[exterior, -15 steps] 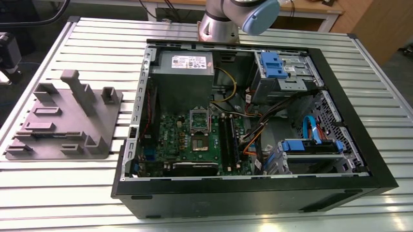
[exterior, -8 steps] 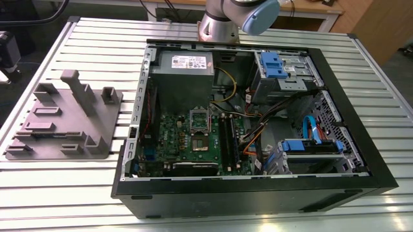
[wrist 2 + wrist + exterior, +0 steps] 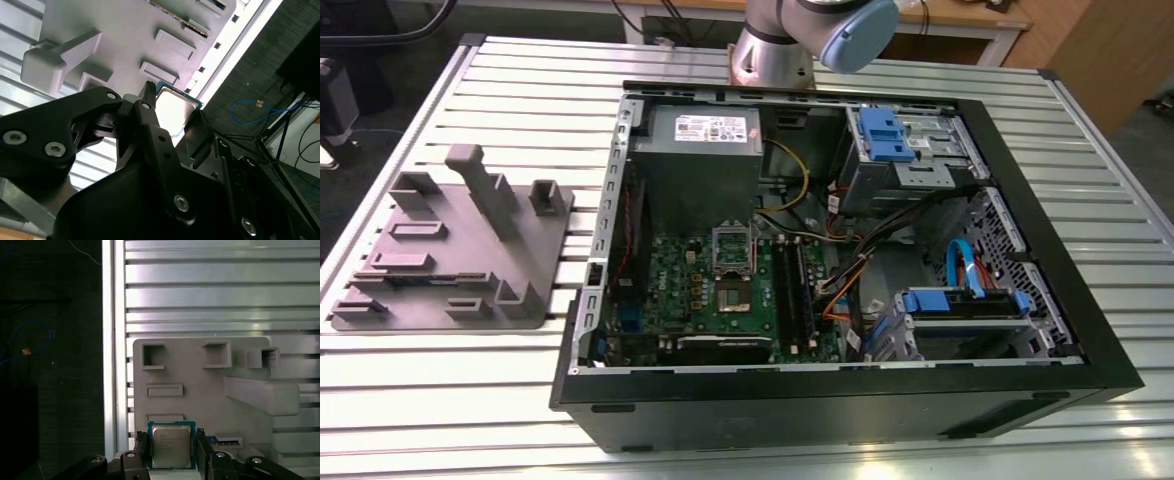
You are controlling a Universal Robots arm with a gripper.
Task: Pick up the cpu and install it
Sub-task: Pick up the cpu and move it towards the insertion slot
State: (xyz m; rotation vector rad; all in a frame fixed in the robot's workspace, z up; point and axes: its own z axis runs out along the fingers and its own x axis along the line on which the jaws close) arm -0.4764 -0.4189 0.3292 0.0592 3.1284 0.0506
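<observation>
From where I stand, the pick-up looks done and the job is at the carrying stage. The hand (image 3: pixel 171 439) is closed on the cpu (image 3: pixel 171 449), with a black finger (image 3: pixel 141 450) against each of two opposite edges and the silvery lid facing outward. The chip hangs between the fingertips over the grey fixture (image 3: pixel 200 405), near one of its edges. It partly hides a shallow pocket there, so I judge it lifted clear of the fixture rather than resting in it.

On the counter (image 3: pixel 520 110), the open computer case (image 3: pixel 854 410) lies just beside the fixture, on the exterior view's right of it. The socket (image 3: pixel 728 290) on its board looks empty.

What remains calls, I reckon, for a steady pinch and a level chip. The chip must be squared to that socket and set down softly, since a skewed or forced seating could damage the contacts.
</observation>
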